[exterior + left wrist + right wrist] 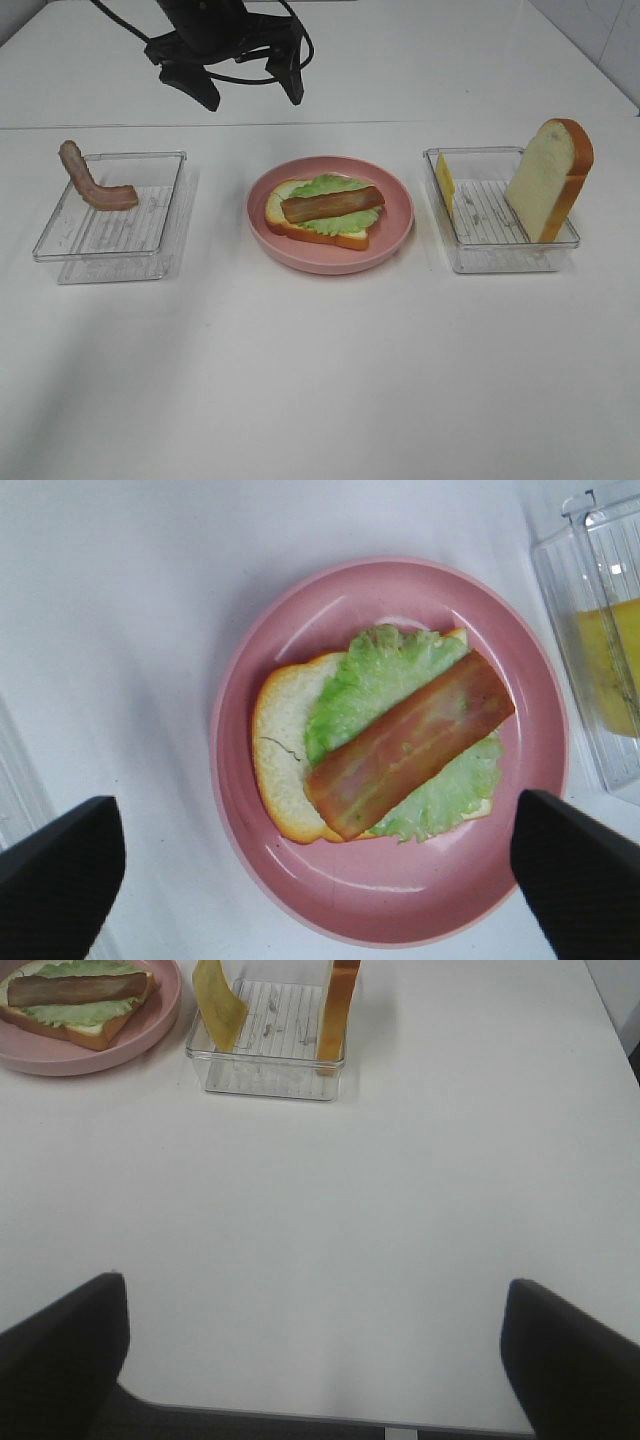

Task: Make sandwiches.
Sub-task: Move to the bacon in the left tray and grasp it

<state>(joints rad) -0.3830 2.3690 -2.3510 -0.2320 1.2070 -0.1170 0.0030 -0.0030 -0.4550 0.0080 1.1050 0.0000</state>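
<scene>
The half-built sandwich (pixel 325 210) sits on the pink plate (pixel 398 205) at the middle of the desk (pixel 320 380): a bread slice (pixel 280 215) at the bottom, lettuce (pixel 330 185) over it, and one bacon strip (pixel 332 205) on top, its long axis running left to right with a slight tilt. The left gripper (pixel 252 98) hangs over the far side of the plate with its fingers spread wide and nothing between them; its wrist view looks straight down on the sandwich. The right gripper (pixel 312 1282) is also spread wide and empty, over bare desk well to the near side of the right tray (pixel 490 250). That tray holds a cheese slice (pixel 445 185) leaning on its left wall and a second bread slice (pixel 550 180) standing on edge at its right. The left tray (pixel 110 245) holds a second bacon strip (pixel 90 180), bent, with one end propped over the far left corner. If bacon comes next, the left arm is nearer; the cheese and the bread lie on the right arm's side.
</scene>
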